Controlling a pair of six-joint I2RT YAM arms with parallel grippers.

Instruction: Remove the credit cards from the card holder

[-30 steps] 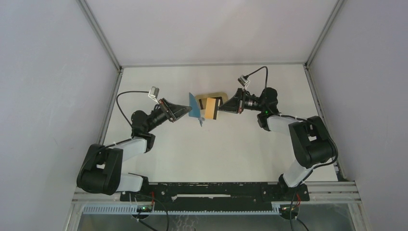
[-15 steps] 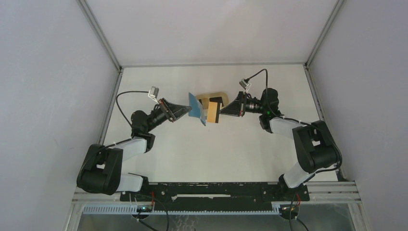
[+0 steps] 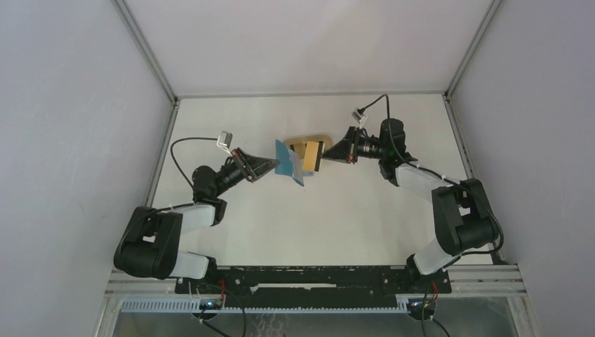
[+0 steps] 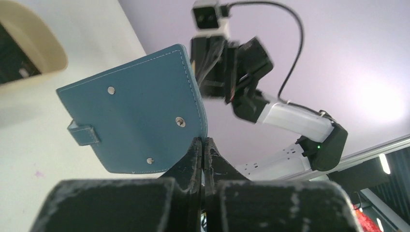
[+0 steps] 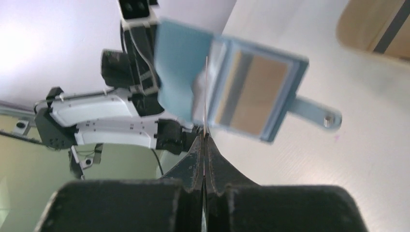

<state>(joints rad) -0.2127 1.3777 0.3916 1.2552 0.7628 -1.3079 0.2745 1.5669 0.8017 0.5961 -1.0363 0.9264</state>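
The card holder [image 3: 289, 162] is hanging open in the air above the middle of the table [image 3: 337, 210], between my two arms. The left gripper [image 4: 203, 145] is pinching its lower edge, fingers pressed together on the blue cover. The right gripper [image 5: 205, 140] is also squeezed tight, nipping a thin card [image 3: 313, 156] just beside the holder. I cannot tell whether the card's far edge is sitting in a pocket or is already free. The top camera is showing that card as a tan rectangle. The right wrist camera is catching it edge-on as a fine line, and is looking into the holder's inside, where a clear window pocket [image 5: 251, 92] and the closure tab [image 5: 314, 114] with its snap are facing me. The left wrist camera is giving me the outer cover with its studs instead. A tan tray [image 4: 48, 53] is resting on the table behind the holder, with something dark inside. Pale walls are closing in the white table on three sides.
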